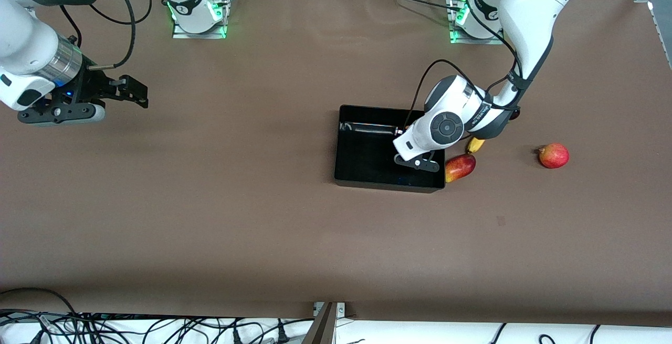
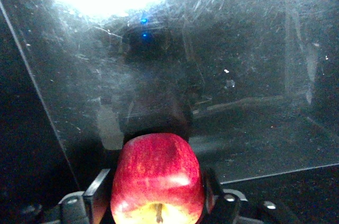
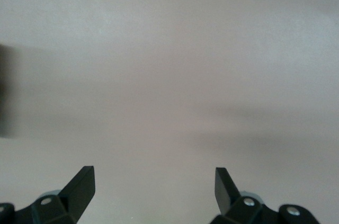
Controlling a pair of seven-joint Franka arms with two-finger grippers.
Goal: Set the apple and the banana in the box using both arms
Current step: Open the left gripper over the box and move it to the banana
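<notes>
My left gripper (image 1: 416,161) reaches into the black box (image 1: 346,123), at its end toward the left arm. In the left wrist view it (image 2: 157,195) is opening around the red apple (image 2: 157,173), on the box's scratched glossy floor (image 2: 254,54). The arm's hand hides the apple in the front view. The banana (image 1: 475,145) lies on the table beside the box; only its yellow end shows from under the left arm. My right gripper (image 1: 134,92) waits open and empty over bare table at the right arm's end, and its wrist view (image 3: 153,181) shows only tabletop.
An oblong red-and-yellow mango-like fruit (image 1: 460,167) lies against the box's outer wall, just nearer the front camera than the banana. A round red-orange fruit with a side nub (image 1: 553,155) sits farther toward the left arm's end.
</notes>
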